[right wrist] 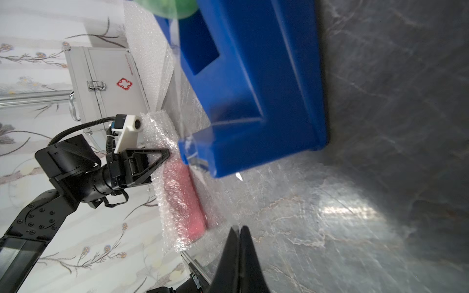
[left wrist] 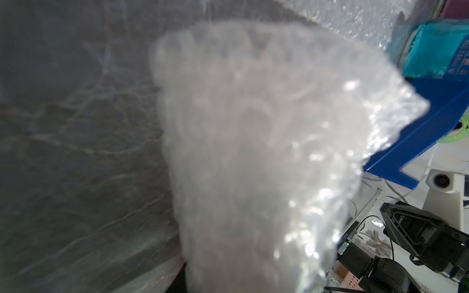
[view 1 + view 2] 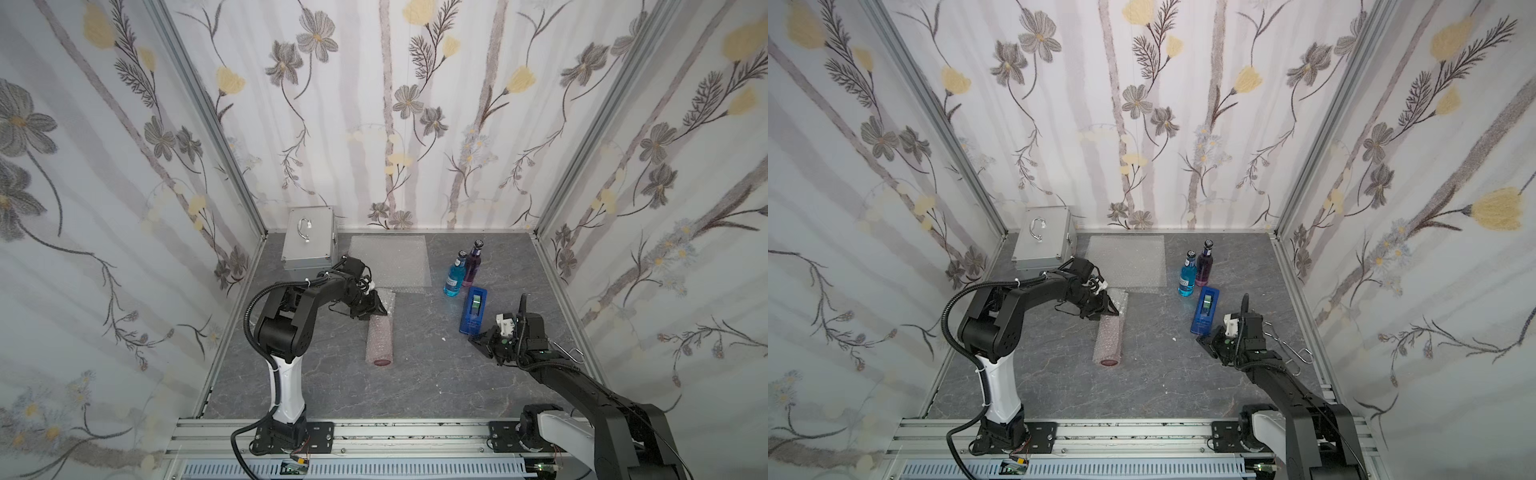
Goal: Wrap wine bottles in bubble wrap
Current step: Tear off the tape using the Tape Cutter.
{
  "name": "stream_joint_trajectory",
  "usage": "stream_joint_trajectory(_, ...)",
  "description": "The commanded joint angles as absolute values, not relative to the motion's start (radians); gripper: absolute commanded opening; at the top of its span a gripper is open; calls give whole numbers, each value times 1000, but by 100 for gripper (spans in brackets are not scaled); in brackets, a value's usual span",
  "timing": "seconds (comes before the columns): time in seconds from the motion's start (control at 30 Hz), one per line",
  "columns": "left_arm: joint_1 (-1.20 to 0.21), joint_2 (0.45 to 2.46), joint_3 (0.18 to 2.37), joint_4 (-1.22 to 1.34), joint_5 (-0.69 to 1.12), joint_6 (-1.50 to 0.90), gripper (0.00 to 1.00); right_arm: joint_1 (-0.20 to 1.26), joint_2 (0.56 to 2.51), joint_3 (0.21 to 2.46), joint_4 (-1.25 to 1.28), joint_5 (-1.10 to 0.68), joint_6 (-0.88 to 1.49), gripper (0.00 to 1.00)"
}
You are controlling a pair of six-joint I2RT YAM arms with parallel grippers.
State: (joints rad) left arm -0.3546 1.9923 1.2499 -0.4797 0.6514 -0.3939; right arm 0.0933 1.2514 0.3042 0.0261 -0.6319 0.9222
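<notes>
op: where's the red bottle?
obs: mid-table, on its side. the red bottle lies rolled in a bubble wrap sleeve. base end points toward the arm mounts, and the base shows bare at the open end of the roll in both top views. neck end sits under the left gripper.

op: is the left one holding?
obs: reads as clamped on the crumpled sleeve at the neck end. the left wrist view is all film with no fingers showing, so go by the right wrist view, where a finger presses into the wrap.

op: how will it handle?
obs: my guess: glass plus liquid, so heavy for its size and breakable. it's round and will roll on the table. the film is light, soft, springy and slick, and likely to unroll if you let go untaped. take hold across the fat body, not the slim neck, and squeeze gently.

op: and the right side?
obs: the right gripper has its fingers pressed together on the end of the clear tape, just beside the near end of the tape dispenser. further back the blue bottle and purple bottle stand upright, close together, unwrapped. spare sheets lie flat beside the silver case.
</notes>
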Motion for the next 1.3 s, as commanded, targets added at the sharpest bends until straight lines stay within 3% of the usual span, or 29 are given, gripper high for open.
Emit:
stream_joint_trajectory(0.0,-358,1993,1247,-522,618,-394,28,98,1268,302,28,-615,901,0)
stream_joint_trajectory(0.27,-359,1996,1249,-524,617,-394,28,129,1339,343,26,-584,885,0)
stream_joint_trajectory(0.53,-359,1995,1249,-525,617,-394,28,174,1276,410,-55,-507,881,0)
stream_joint_trajectory(0.63,-358,1997,1249,-523,618,-395,28,178,1392,333,-7,-384,870,0)
stream_joint_trajectory(0.73,-360,1991,1248,-525,619,-393,28,192,1511,333,-4,-389,841,0)
stream_joint_trajectory(0.93,-360,1994,1245,-523,623,-395,29,228,1277,379,-40,-403,863,0)
stream_joint_trajectory(1.27,-367,2006,1257,-526,646,-386,24,285,1146,500,-175,-555,789,0)
